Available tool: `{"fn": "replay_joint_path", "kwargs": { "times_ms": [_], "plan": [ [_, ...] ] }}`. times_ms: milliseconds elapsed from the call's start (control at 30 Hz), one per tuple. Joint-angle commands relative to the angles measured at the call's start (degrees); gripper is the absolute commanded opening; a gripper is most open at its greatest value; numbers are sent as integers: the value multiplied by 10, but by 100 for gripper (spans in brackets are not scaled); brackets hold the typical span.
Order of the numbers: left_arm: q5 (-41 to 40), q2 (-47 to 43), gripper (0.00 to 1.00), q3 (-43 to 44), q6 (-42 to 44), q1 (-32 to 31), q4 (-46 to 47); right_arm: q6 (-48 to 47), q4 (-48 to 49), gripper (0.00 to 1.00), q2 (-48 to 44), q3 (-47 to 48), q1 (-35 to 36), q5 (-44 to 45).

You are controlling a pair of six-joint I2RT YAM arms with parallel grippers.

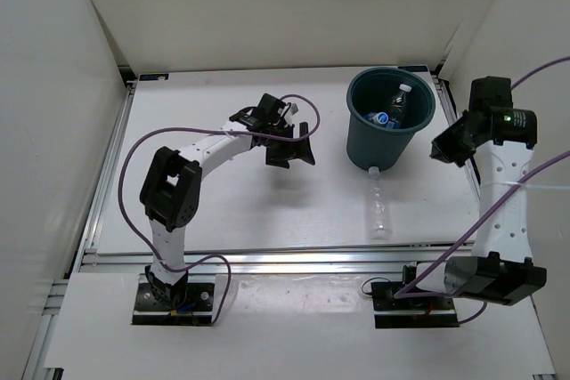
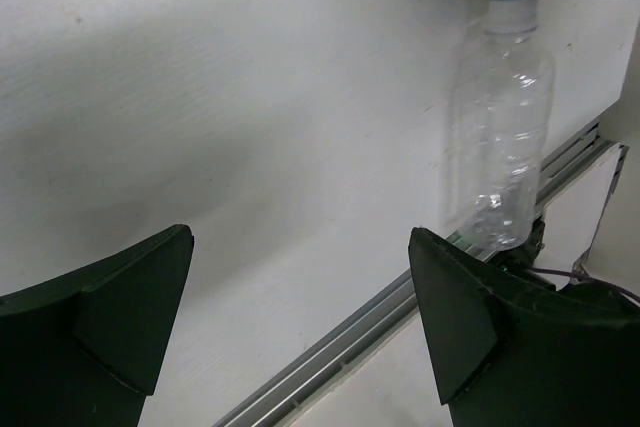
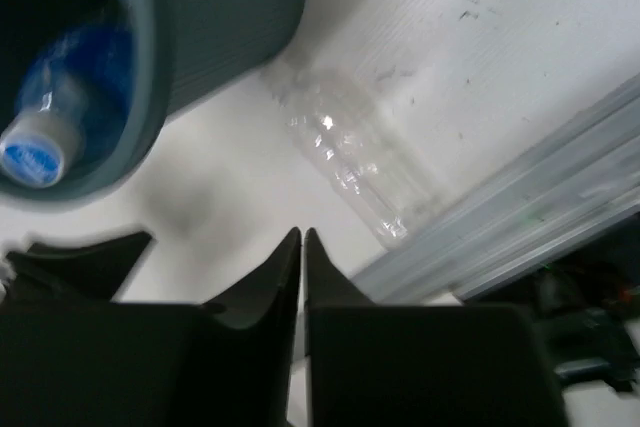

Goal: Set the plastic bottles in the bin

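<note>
Your left arm (image 1: 191, 166) reaches forward from its base and bends at the elbow toward the middle of the tabletop (image 1: 223, 211), and its wrist is turned so the left fingers (image 1: 298, 147) point across at the bin (image 1: 367, 144). In the left wrist view you can see those fingers spread wide with only bare tabletop between them – they have hold of nothing. Your right arm (image 1: 503, 211) stands nearly upright along the right edge, its wrist folded over so the right fingers (image 3: 302, 235) hang just beside the bin's right wall. In the right wrist view they are drawn together to a thin slit, with nothing caught between them. The bin stands upright at the far right of the tabletop. Inside it you can make out a blue-labelled bottle (image 1: 383, 118) with a pale cap and, behind it, a white-capped bottle (image 1: 403, 97). The printing on the blue label is too blurred to read in any view. One clear bottle (image 1: 380, 211) lies on its side on the tabletop – outside the bin, with its white cap right at the bin's base and its bottom toward the near rail. It carries no label that you can see.
</note>
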Motion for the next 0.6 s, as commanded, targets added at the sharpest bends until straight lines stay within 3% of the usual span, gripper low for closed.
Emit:
{"fn": "replay_joint_path", "kwargs": {
  "times_ms": [0, 133, 267, 567],
  "plan": [
    [-14, -53, 100, -22, -8, -1, -8, 48, -70, 0, -25, -113, -33, 92],
    [-30, -70, 100, -36, -21, -1, -29, 74, -45, 0, -36, -256, -39, 63],
    [-19, -76, 100, -61, -41, 15, -30, 74, 59, 0, -36, -349, -60, -11],
    [10, -82, 100, -79, -61, 15, -30, 68, 206, 0, 5, -455, -66, -45]
  ]
}}
